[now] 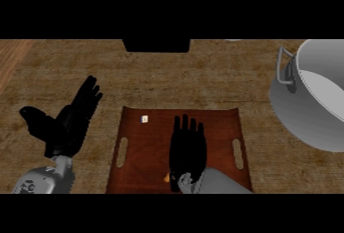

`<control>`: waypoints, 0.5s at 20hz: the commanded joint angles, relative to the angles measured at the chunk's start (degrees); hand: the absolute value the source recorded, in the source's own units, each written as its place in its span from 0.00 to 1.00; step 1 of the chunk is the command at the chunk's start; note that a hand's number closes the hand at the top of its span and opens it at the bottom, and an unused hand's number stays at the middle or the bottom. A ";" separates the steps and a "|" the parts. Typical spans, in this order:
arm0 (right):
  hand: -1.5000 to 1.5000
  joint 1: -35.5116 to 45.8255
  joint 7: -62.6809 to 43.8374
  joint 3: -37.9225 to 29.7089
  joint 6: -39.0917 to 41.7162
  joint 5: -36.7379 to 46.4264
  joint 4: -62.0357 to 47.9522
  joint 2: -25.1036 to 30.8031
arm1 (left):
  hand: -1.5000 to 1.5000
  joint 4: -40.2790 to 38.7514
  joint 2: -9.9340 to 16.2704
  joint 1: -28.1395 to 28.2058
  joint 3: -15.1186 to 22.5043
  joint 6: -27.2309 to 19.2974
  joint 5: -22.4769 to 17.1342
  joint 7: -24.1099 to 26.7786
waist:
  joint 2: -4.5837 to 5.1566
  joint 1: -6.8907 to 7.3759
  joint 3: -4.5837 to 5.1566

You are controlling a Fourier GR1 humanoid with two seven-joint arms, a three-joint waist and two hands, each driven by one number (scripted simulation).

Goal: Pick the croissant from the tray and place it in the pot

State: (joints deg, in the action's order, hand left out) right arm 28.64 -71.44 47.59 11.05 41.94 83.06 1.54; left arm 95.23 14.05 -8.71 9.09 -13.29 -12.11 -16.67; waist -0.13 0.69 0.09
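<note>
Where right hand (pixel 187 148) lies flat, croissant (pixel 166 178) (mostly hidden) peeks beneath.

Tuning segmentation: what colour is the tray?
Reddish brown tray, seen best in the head view.

R hand (pixel 187 150) flat over tray (pixel 138 150) | croissant (pixel 167 178) mostly hidden | pot (pixel 316 98) right

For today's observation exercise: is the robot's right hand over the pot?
No. The right hand lies flat over the brown tray, while the grey pot stands apart at the right.
</note>
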 commanded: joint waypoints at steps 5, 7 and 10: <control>0.00 1.38 -12.57 2.48 1.33 -2.86 -5.83 -1.46 | 0.50 -1.83 -0.39 0.75 -0.47 0.91 0.37 0.98 | 0.16 0.04 -0.01; 0.00 1.75 -11.15 0.83 2.61 -2.36 -9.22 -1.46 | 0.50 -3.35 -1.38 -0.96 -0.65 1.03 0.30 2.38 | 0.27 -0.41 0.01; 0.00 2.86 -11.99 0.32 2.75 -4.16 -11.72 -1.46 | 0.50 0.53 -2.51 0.47 1.97 -0.98 2.25 0.00 | 0.12 0.38 -0.05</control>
State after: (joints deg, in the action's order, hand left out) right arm 29.85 -70.72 48.11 10.88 39.17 75.31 1.52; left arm 94.80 13.15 -8.39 9.38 -12.94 -11.26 -16.37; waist -0.05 0.79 0.06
